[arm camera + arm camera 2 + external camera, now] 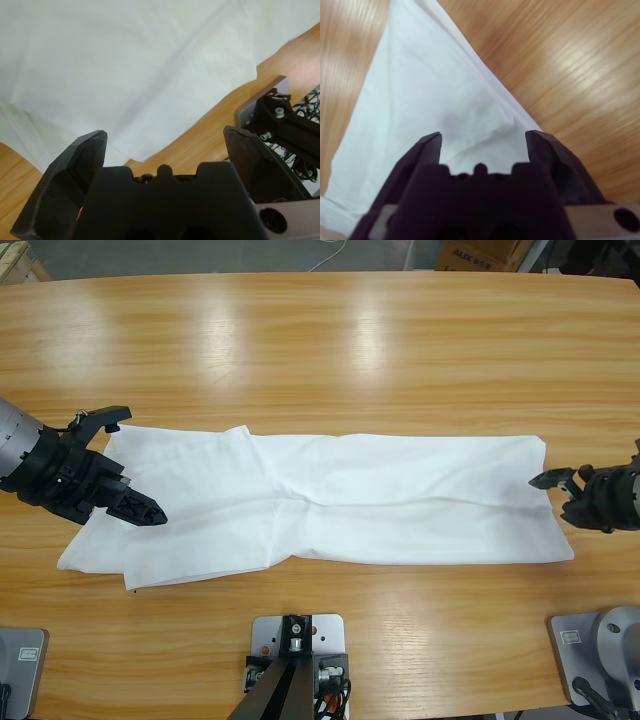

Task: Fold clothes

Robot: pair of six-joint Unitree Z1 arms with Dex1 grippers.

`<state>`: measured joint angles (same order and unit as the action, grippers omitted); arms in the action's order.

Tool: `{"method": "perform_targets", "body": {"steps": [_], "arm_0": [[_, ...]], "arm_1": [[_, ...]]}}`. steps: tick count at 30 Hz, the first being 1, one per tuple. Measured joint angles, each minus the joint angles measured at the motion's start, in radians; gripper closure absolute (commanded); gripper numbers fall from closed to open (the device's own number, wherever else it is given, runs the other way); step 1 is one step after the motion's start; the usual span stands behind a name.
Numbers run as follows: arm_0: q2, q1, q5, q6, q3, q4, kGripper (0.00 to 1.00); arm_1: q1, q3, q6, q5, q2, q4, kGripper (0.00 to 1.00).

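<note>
Black jaws of the left hand stand wide apart and hold nothing, poised above the white T-shirt with its lower edge and the bare tabletop showing between them. At the other end, the right hand is likewise spread and empty, its jaws framing the middle of the shirt's end edge. From above, the T-shirt lies flat as a long band, its long axis running from one hand to the other. The left hand already hovers over the shirt's end, while the right hand sits at the opposite edge, facing inward. Each arm looks nearest its own end, suggesting an end-to-end fold.
</note>
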<state>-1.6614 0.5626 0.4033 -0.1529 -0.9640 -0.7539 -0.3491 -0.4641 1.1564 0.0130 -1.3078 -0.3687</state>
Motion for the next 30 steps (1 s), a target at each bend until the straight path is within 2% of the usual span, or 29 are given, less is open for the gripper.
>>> {"method": "perform_targets", "body": {"steps": [9, 13, 15, 17, 20, 24, 30], "arm_0": [[0.000, 0.000, 0.000, 0.000, 0.000, 0.000, 0.092], [0.000, 0.000, 0.000, 0.000, 0.000, -0.001, 0.092], [0.000, 0.000, 0.000, 0.000, 0.000, -0.001, 0.092], [0.000, 0.000, 0.000, 0.000, 0.000, -0.001, 0.092], [0.000, 0.000, 0.000, 0.000, 0.000, -0.001, 0.092], [0.000, 0.000, 0.000, 0.000, 0.000, -0.001, 0.092], [0.000, 0.000, 0.000, 0.000, 0.000, -0.001, 0.092]], "arm_1": [[0.000, 0.000, 0.000, 0.000, -0.041, 0.039, 0.332], [0.000, 0.000, 0.000, 0.000, -0.061, 0.053, 0.520], [0.000, 0.000, 0.000, 0.000, -0.076, 0.060, 0.532], [0.000, 0.000, 0.000, -0.002, -0.083, 0.064, 0.630], [0.000, 0.000, 0.000, -0.007, -0.088, 0.065, 0.711], [0.000, 0.000, -0.001, -0.008, -0.094, 0.065, 0.992], [0.000, 0.000, -0.047, -0.008, -0.093, 0.065, 1.000]]}}
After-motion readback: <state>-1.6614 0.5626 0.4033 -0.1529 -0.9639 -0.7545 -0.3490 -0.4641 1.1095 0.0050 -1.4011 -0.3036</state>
